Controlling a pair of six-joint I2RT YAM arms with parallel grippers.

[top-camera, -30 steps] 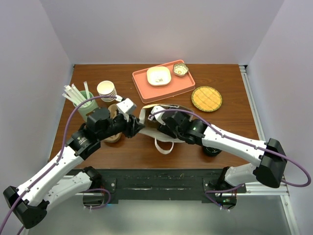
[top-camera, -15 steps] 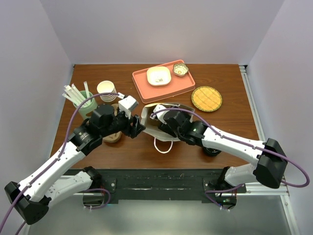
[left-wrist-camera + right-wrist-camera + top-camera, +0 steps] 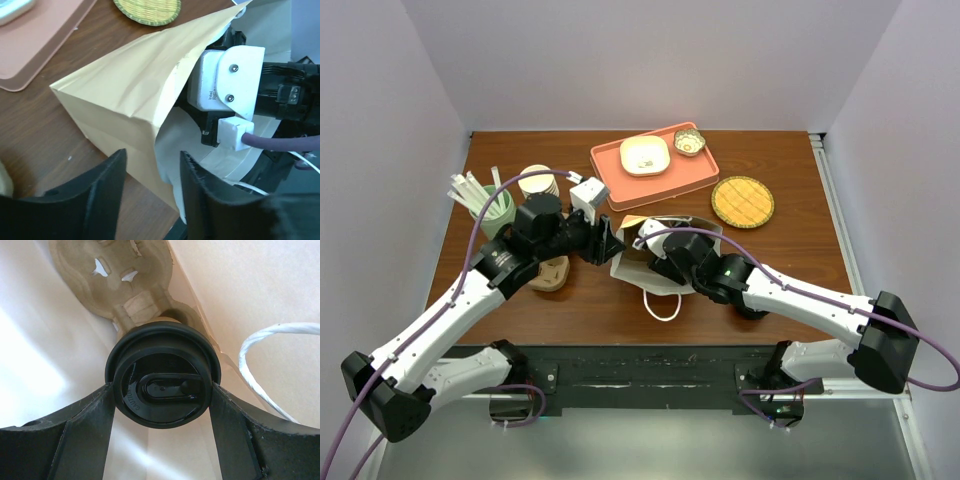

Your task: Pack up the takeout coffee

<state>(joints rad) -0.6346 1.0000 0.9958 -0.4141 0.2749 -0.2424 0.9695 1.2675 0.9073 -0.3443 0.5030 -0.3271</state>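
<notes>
The takeout coffee point(image 3: 162, 387) shows its round black lid in the right wrist view, down inside the brown paper bag point(image 3: 632, 268). My right gripper point(image 3: 162, 388) is shut on it, one finger pressed against each side of the lid. A moulded cardboard carrier point(image 3: 115, 280) lies deeper in the bag. From the top camera the coffee is hidden by the bag and the right arm. My left gripper point(image 3: 152, 157) is open at the bag's left rim, the bag's edge point(image 3: 125, 100) standing loosely between its fingers.
A salmon tray point(image 3: 620, 185) holding a square dish point(image 3: 645, 155) and a small bowl point(image 3: 689, 142) sits behind the bag. A woven coaster point(image 3: 742, 201) lies at the right. A green cup of straws point(image 3: 492, 207) and stacked cream cups point(image 3: 538, 180) stand at the left.
My left gripper let go, opened and moved away from me and right to the bag's rim. The bag has shifted slightly right, with my right gripper still inside it.
</notes>
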